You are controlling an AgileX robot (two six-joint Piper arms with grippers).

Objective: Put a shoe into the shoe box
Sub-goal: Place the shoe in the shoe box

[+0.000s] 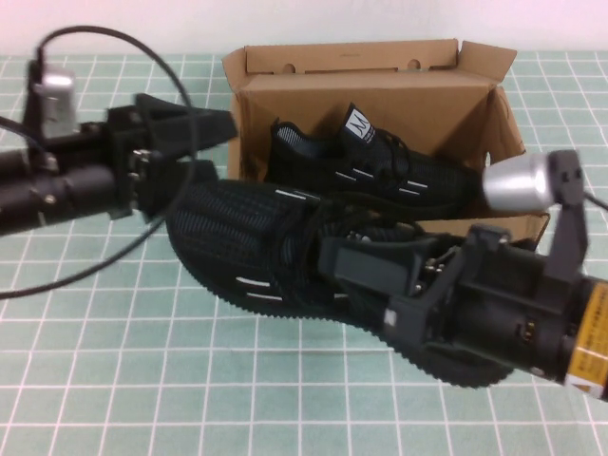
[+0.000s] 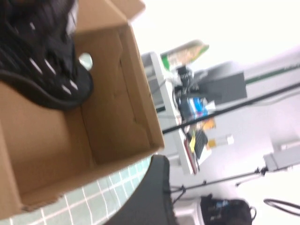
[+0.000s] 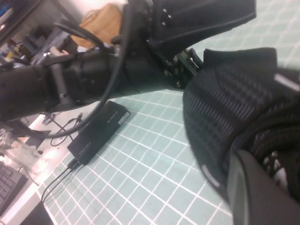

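Observation:
An open cardboard shoe box (image 1: 351,95) stands at the back centre with one black shoe (image 1: 380,166) lying inside. A second black shoe (image 1: 252,242) hangs just in front of the box, above the mat. My right gripper (image 1: 366,271) is shut on its collar by the laces; one finger (image 3: 258,192) shows against the shoe (image 3: 234,103) in the right wrist view. My left gripper (image 1: 204,147) is open at the shoe's left end, by the box's left wall. The left wrist view looks into the box (image 2: 112,103) at the shoe inside (image 2: 42,61).
A green mat with a white grid (image 1: 142,380) covers the table. A flat black device with a cable (image 3: 98,131) lies on the mat beyond the left arm (image 3: 93,75). The box lid stands open at the back.

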